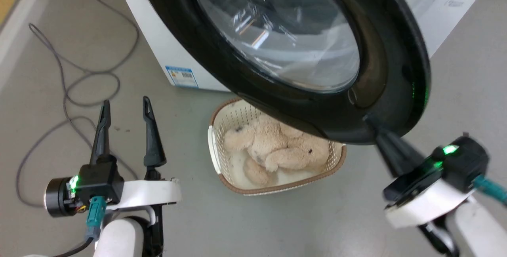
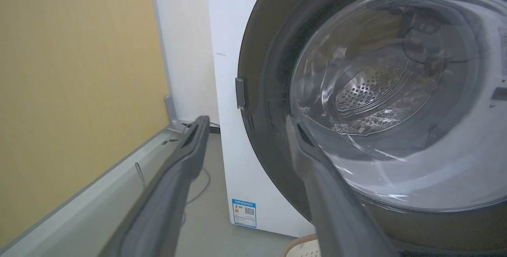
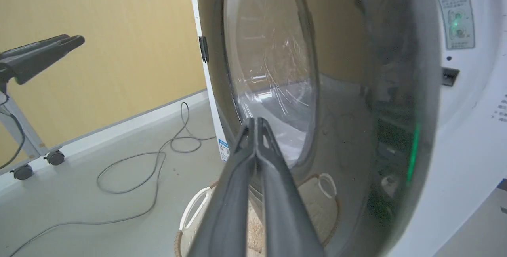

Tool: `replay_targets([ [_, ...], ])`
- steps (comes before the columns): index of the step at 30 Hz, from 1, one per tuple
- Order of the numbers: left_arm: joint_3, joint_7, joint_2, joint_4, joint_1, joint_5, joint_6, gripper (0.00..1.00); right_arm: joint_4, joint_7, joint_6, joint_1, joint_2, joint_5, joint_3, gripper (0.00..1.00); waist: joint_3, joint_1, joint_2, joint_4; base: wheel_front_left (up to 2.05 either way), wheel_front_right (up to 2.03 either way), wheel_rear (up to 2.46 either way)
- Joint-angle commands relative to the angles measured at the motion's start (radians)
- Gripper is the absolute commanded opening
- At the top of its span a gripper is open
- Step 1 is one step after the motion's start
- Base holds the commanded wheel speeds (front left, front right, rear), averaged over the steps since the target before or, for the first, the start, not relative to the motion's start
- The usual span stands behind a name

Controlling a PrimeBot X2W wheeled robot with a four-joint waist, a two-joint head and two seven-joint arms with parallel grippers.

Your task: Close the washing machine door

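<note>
Black door [image 1: 277, 35] ajar, R hand [image 3: 256, 122] at rim

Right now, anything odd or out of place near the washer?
The cream basket with a plush toy sits on the floor under the open washing machine door; a loose grey cable sprawls across the floor, a possible snag hazard.

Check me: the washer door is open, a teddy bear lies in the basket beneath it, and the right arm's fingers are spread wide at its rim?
Not quite: the right fingers are pressed shut, as the right wrist view shows. The washing machine door, teddy bear and basket are as you say.
</note>
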Motion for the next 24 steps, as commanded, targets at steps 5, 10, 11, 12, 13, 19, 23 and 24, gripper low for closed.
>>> replay_targets([
  [5,-0.018,-0.004,-0.012,-0.007,-0.042,0.006,-0.002,1.00,0.063,-0.003,0.001,-0.064,0.010,0.000,-0.116,0.00,0.066,0.0000,0.0000,0.004,0.00,0.00,0.00],
  [10,-0.034,-0.004,-0.016,-0.017,-0.076,0.008,0.000,1.00,0.113,-0.003,0.001,-0.132,0.012,0.004,-0.212,0.00,0.119,0.0000,0.0000,0.013,0.00,0.00,0.00],
  [11,-0.036,-0.004,-0.016,-0.019,-0.083,0.008,0.000,1.00,0.127,-0.003,0.001,-0.150,0.011,0.005,-0.227,0.00,0.132,0.0000,0.0000,0.014,0.00,0.00,0.00],
  [12,-0.039,-0.004,-0.016,-0.020,-0.091,0.008,-0.001,1.00,0.143,-0.003,0.001,-0.167,0.008,0.006,-0.242,0.00,0.144,0.0000,0.0000,0.017,0.00,0.00,0.00],
  [13,-0.043,-0.004,-0.017,-0.021,-0.100,0.008,-0.001,1.00,0.160,-0.003,0.001,-0.186,0.002,0.004,-0.253,0.00,0.157,0.0000,0.0000,0.021,0.00,0.00,0.00],
  [19,-0.069,-0.004,-0.018,-0.031,-0.143,0.000,0.012,1.00,0.241,-0.003,0.001,-0.316,-0.020,-0.007,-0.291,0.00,0.229,0.0000,0.0000,0.038,0.00,0.00,0.00],
  [23,-0.086,-0.004,-0.018,-0.034,-0.164,-0.014,0.026,1.00,0.297,-0.003,0.001,-0.405,-0.027,-0.010,-0.304,0.00,0.263,0.0000,0.0000,0.049,0.00,0.00,0.00],
  [24,-0.090,-0.004,-0.018,-0.035,-0.168,-0.017,0.028,1.00,0.311,-0.003,0.001,-0.425,-0.027,-0.013,-0.312,0.00,0.270,0.0000,0.0000,0.051,0.00,0.00,0.00],
])
